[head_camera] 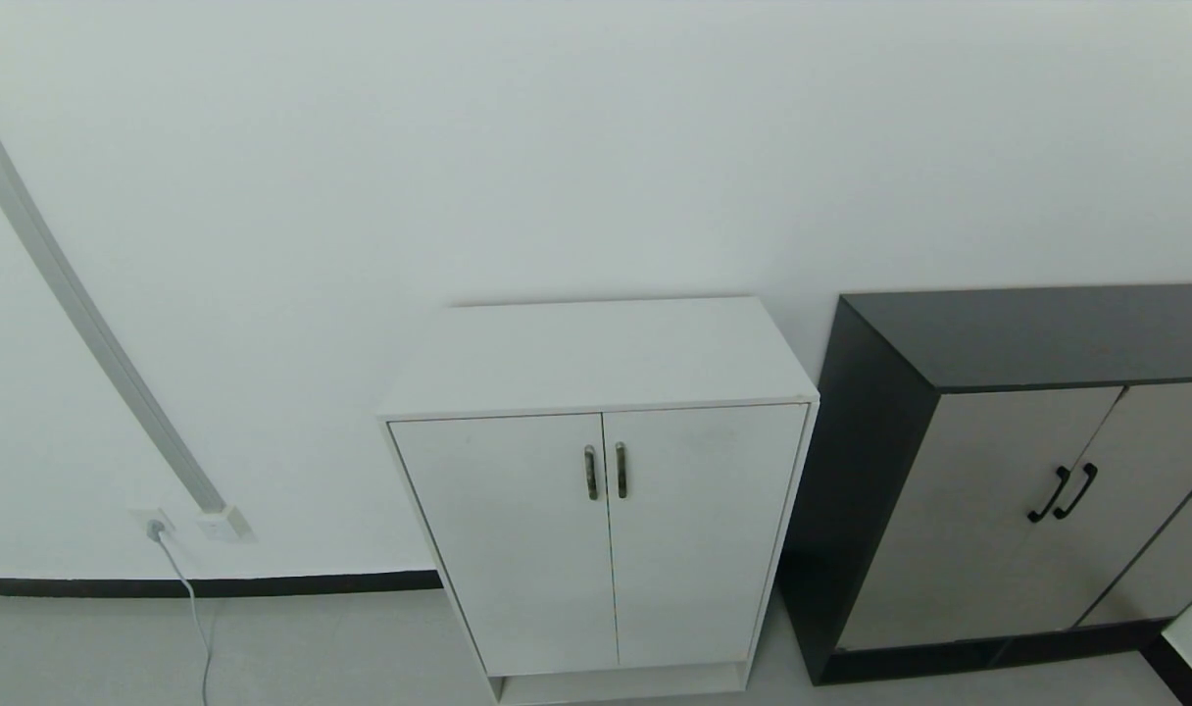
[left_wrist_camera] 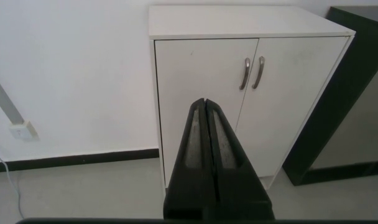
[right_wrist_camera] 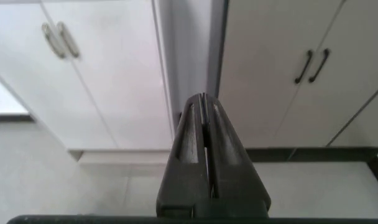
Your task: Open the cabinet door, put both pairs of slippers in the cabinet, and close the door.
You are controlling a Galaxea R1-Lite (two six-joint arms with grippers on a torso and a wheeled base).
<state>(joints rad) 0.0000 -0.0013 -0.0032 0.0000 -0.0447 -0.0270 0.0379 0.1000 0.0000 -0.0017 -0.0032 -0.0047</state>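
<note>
A white two-door cabinet (head_camera: pixel 596 471) stands against the wall with both doors closed; two metal handles (head_camera: pixel 606 472) meet at its centre seam. The left wrist view shows the same cabinet (left_wrist_camera: pixel 251 81) and its handles (left_wrist_camera: pixel 252 73) ahead, with my left gripper (left_wrist_camera: pixel 204 102) shut and empty, well short of the doors. My right gripper (right_wrist_camera: pixel 203 98) is also shut with nothing in it; it points at the gap between the white cabinet (right_wrist_camera: pixel 102 74) and the dark one.
A black cabinet (head_camera: pixel 1008 471) with grey doors and black handles (head_camera: pixel 1062 492) stands just right of the white one. A wall socket (head_camera: pixel 155 525) with a cable and a slanted conduit (head_camera: pixel 76 304) are at the left. Grey floor lies in front.
</note>
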